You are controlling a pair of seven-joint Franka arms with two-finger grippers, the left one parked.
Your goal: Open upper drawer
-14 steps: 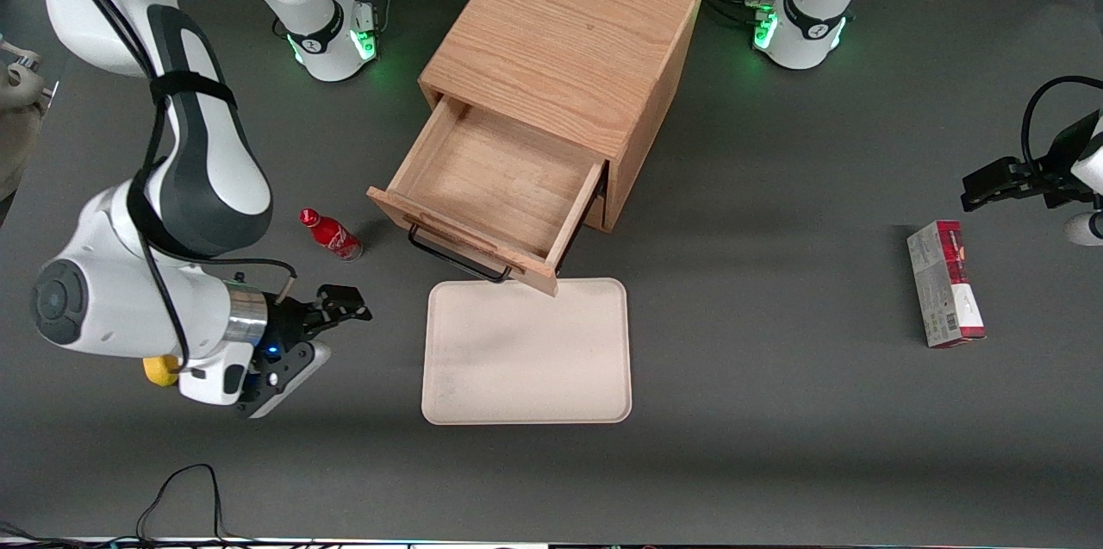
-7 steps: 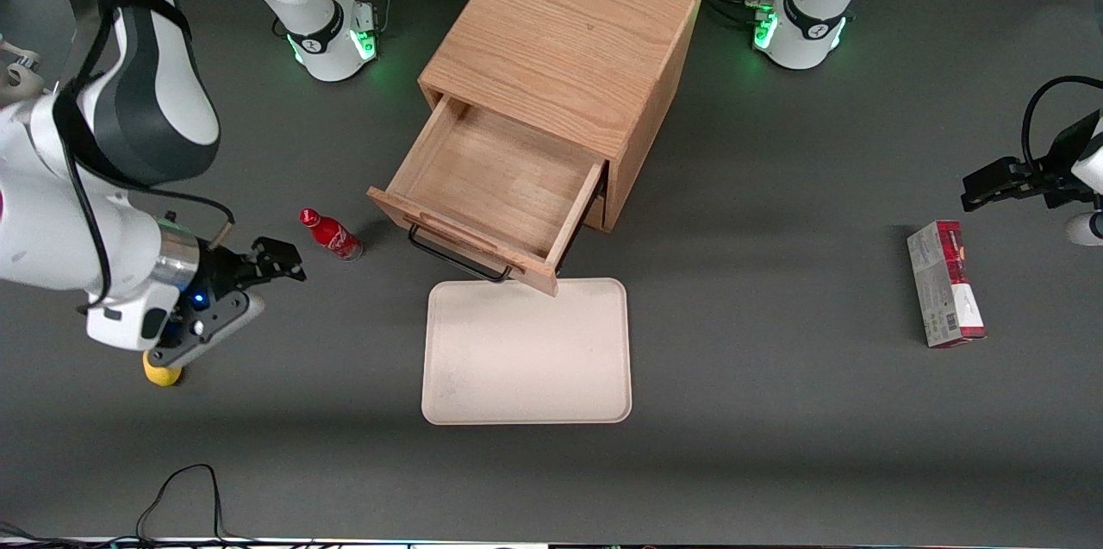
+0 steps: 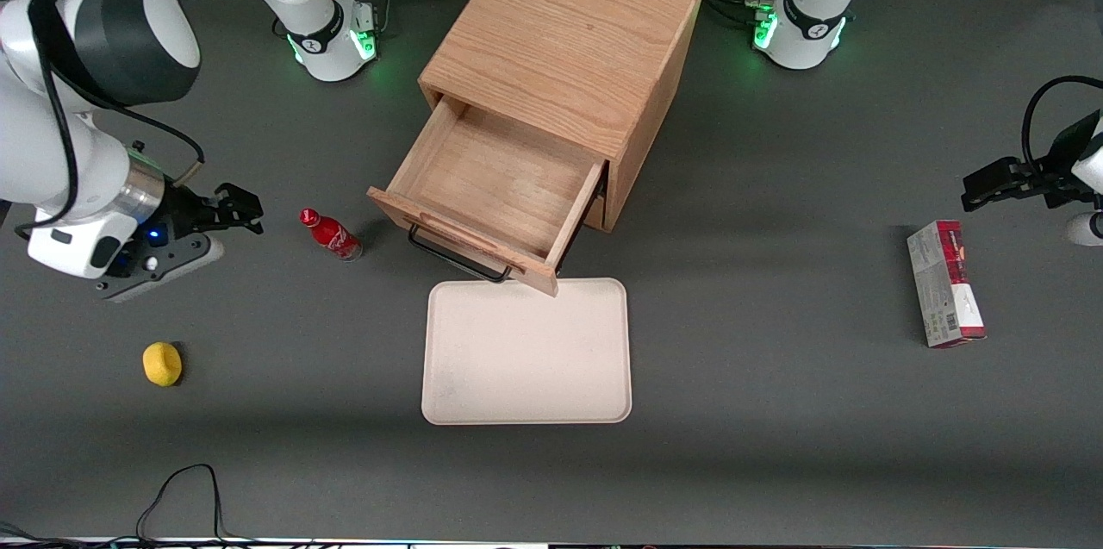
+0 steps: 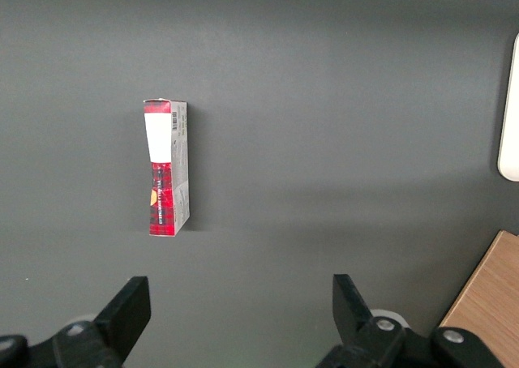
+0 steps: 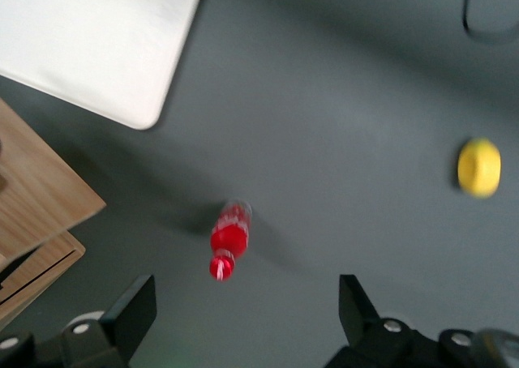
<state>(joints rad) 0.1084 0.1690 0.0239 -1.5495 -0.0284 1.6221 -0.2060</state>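
The upper drawer [image 3: 495,187] of the oak cabinet [image 3: 564,32] stands pulled far out, its light oak box empty. Its black wire handle [image 3: 457,260] hangs under the front panel, just above the tray's edge. The lower drawer is hidden beneath it. My right gripper [image 3: 246,208] is open and empty, well away from the drawer toward the working arm's end of the table, beside the red bottle. In the right wrist view the gripper [image 5: 247,315] is open over bare table, with a corner of the drawer front [image 5: 36,190] in sight.
A small red bottle [image 3: 332,234] lies between gripper and drawer, also in the right wrist view [image 5: 227,238]. A cream tray [image 3: 526,351] lies in front of the drawer. A yellow ball [image 3: 162,363] sits nearer the front camera. A red-and-white carton [image 3: 944,282] lies toward the parked arm's end.
My right gripper has drawn back from the drawer toward the working arm's end and away from the front camera, uncovering the yellow ball. The drawer has not moved.
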